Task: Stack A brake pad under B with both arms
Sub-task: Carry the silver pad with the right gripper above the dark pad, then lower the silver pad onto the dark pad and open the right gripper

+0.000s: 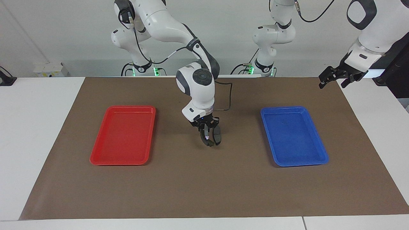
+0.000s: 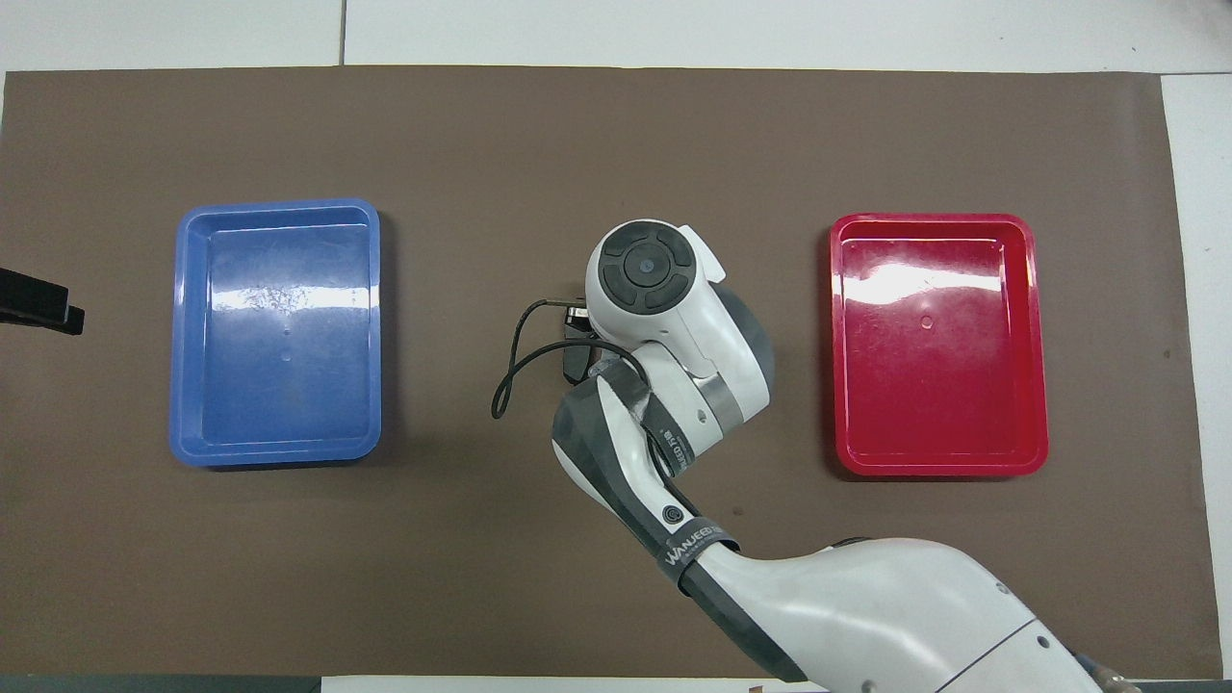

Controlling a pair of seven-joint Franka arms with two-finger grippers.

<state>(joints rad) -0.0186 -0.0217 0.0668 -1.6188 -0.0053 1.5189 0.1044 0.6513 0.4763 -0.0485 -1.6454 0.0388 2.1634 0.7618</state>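
Centrally, the right hand (image 1: 208, 135) hangs low over the brown mat (image 1: 204, 191) on the tabletop (image 1: 35, 127), its fingers clamped on B (image 1: 204, 140), the curved dark piece, which points downward from the grip. The A brake pad (image 1: 218, 136), a small flat grey pad, lies on the mat midway between the red tray (image 1: 96, 156) and the blue tray (image 1: 319, 156), just beside the held piece; whether the two touch cannot be told. From overhead the right arm's wrist covers part of the pad, and a cable crosses the rest. The left hand (image 1: 332, 77) waits in the air above the middle of the mat's edge at the left arm's end of the tabletop, fingers spread apart and holding nothing. Both trays are well apart from the pad.
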